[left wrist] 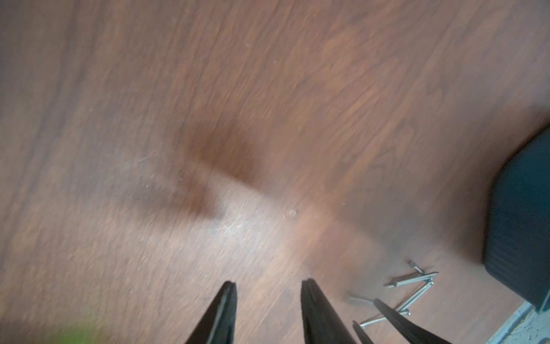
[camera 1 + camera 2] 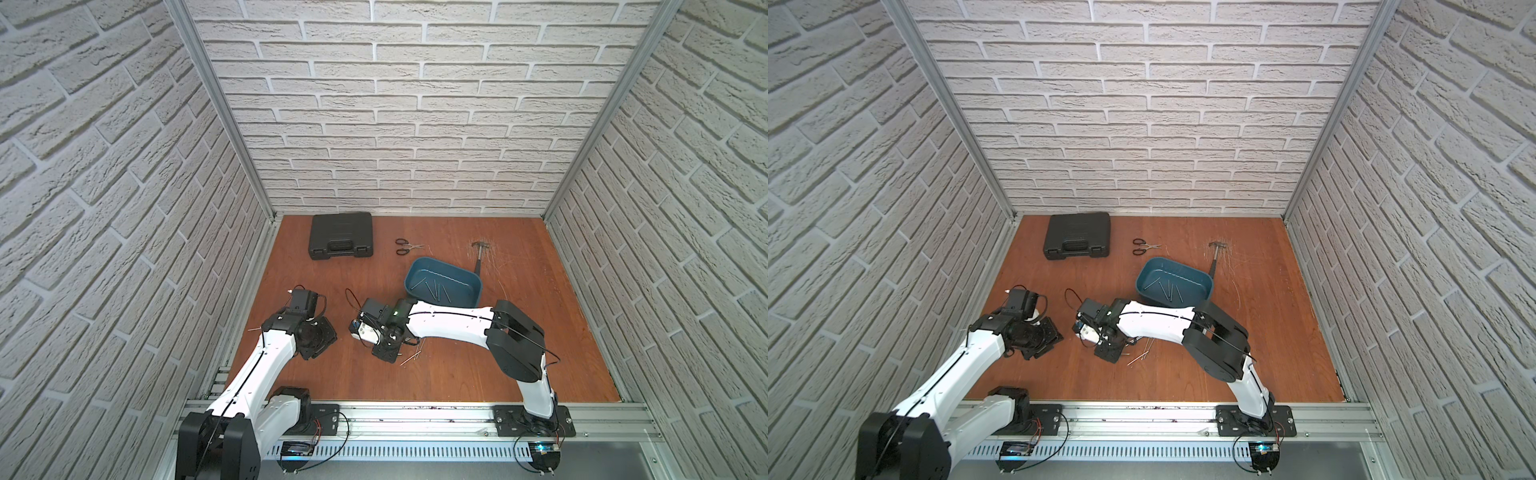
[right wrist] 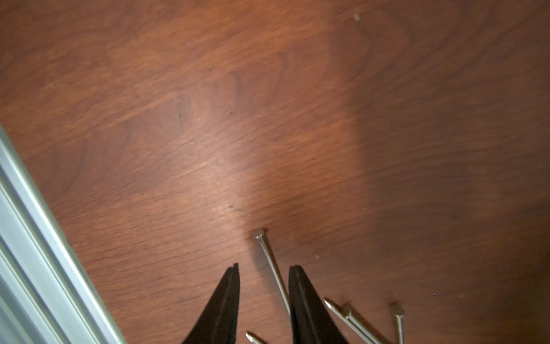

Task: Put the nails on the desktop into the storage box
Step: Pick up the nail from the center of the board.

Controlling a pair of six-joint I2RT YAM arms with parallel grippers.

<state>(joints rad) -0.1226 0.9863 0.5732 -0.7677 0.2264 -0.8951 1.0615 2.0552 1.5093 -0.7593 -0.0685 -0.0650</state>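
Several silvery nails (image 2: 412, 356) (image 2: 1140, 354) lie loose on the reddish-brown desktop (image 2: 457, 365) beside my right gripper. In the right wrist view my right gripper (image 3: 265, 266) is open just above the wood. One nail (image 3: 269, 259) lies between its fingers, close against one of them, and more nails (image 3: 354, 320) lie beside it. The teal storage box (image 2: 440, 271) (image 2: 1173, 270) stands behind the right arm with several nails (image 2: 432, 287) (image 2: 1165, 287) on its floor. My left gripper (image 1: 269, 283) is open over bare wood, with nails (image 1: 412, 280) off to one side.
A black hard case (image 2: 340, 235) stands at the back left. Scissors (image 2: 405, 246) lie beside it, and a hammer (image 2: 478, 257) lies behind the box. An aluminium rail (image 2: 415, 415) (image 3: 35, 238) runs along the desktop's front edge. Brick-patterned walls close in three sides.
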